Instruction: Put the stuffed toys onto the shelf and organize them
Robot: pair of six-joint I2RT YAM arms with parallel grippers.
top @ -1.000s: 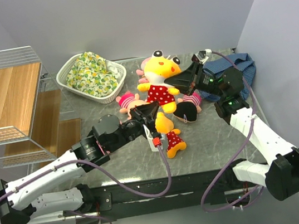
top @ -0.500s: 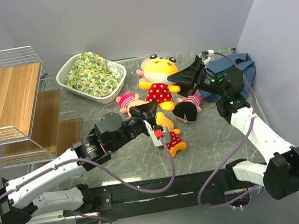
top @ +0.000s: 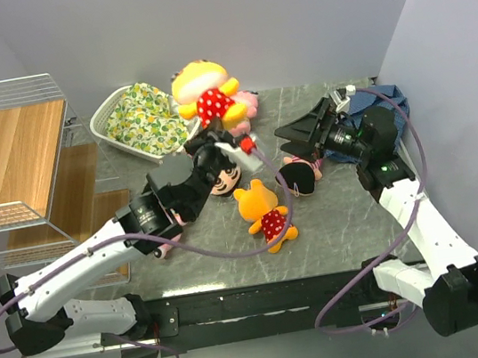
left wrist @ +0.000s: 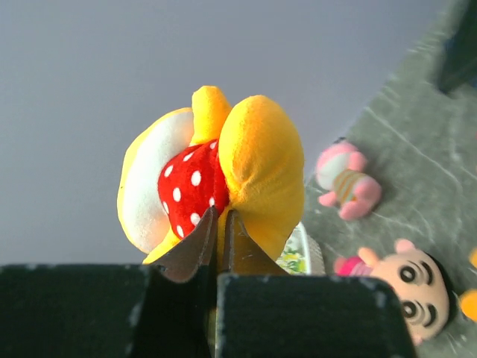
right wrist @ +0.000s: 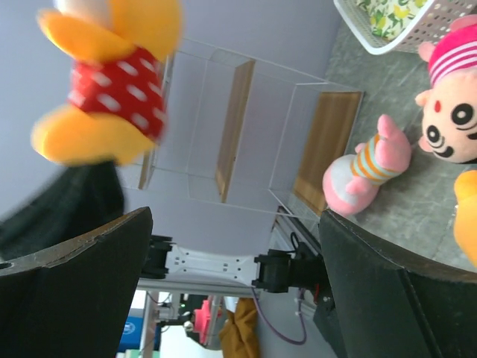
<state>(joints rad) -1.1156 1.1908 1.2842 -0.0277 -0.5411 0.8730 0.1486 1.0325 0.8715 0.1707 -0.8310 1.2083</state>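
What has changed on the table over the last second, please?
The left gripper has closed its jaws on the large yellow bear and carried it up and left from the middle, toward the basket. The right gripper, which was against the bear, now hangs open and empty. The small bear, basket and shelf stayed put.

The bear (left wrist: 250, 168) is fuzzy plush cloth, the shelf (top: 5, 164) white wire and matt wood.
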